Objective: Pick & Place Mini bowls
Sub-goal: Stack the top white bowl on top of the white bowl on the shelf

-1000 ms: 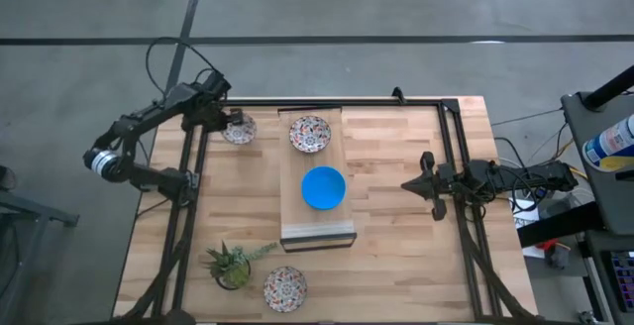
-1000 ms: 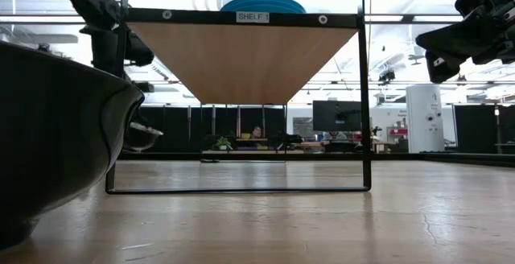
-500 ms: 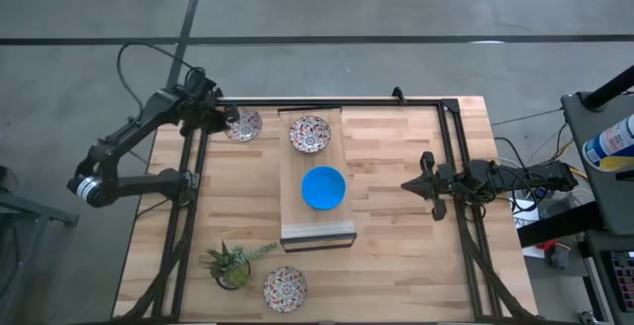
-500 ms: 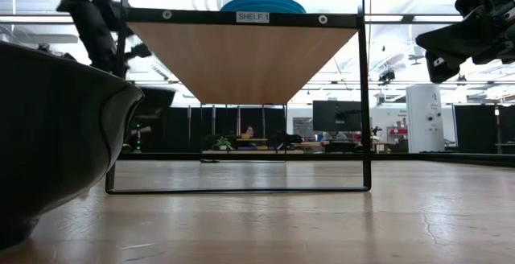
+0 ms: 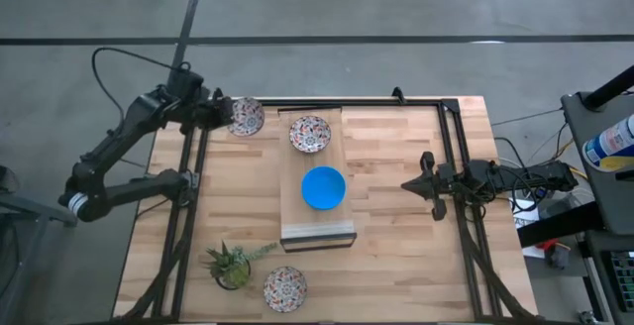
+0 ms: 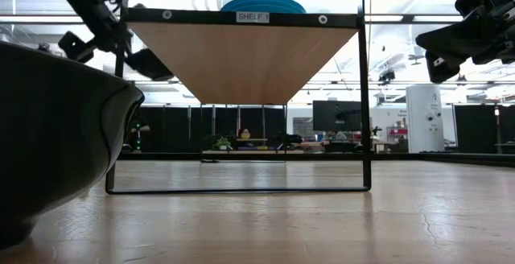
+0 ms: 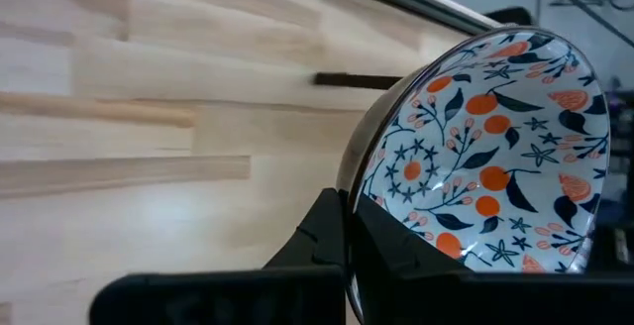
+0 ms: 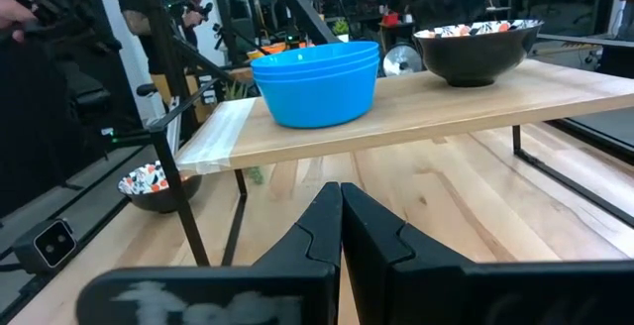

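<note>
My left gripper [image 5: 224,117] is shut on a floral mini bowl [image 5: 246,117], white inside with a red-and-dark pattern and dark outside, held above the table's far left corner. A second floral bowl [image 5: 310,133] and a stack of blue bowls [image 5: 323,187] stand on the wooden shelf [image 5: 317,228]. A third floral bowl [image 5: 285,287] rests on the table near the front edge. My right gripper [image 5: 406,183] is shut and empty, right of the shelf. My left gripper pinches the bowl's rim [image 7: 349,198], one finger inside the bowl and one against its dark outer wall. The fingers come from the table's left side. The bowl is lifted clear of the table and tilted, and it shows high up in the low view [image 6: 150,63].
A small green potted plant [image 5: 232,264] stands beside the front floral bowl. The black metal frame [image 5: 327,101] runs along the far edge and both sides of the table. Bare wood lies between the shelf and my right gripper.
My left gripper has risen with the floral bowl and drawn a little toward the table's far edge. The bowl has gone from low near the table top to well above it, and is now tilted.
</note>
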`<action>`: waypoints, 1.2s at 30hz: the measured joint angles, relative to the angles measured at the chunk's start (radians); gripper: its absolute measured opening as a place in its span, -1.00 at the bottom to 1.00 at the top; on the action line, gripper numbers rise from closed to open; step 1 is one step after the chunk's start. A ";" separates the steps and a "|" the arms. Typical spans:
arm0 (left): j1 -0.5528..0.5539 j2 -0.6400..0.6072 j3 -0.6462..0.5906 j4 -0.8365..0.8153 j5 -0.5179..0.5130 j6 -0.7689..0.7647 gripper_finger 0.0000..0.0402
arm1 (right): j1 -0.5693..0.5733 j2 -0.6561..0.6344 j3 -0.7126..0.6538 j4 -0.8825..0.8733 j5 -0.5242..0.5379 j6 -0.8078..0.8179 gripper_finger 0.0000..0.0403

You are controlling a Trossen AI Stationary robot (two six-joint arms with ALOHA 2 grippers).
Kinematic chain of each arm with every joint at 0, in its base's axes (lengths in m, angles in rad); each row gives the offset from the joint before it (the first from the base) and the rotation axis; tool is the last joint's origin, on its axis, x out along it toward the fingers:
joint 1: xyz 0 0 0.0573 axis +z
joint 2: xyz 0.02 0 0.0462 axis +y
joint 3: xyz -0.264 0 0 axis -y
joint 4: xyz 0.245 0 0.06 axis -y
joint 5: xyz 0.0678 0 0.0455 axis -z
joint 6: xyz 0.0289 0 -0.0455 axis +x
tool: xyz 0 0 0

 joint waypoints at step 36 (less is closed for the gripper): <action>-0.342 0.153 0.183 0.403 0.069 -0.215 -1.00 | 0.000 0.000 0.000 0.000 0.000 0.000 -0.96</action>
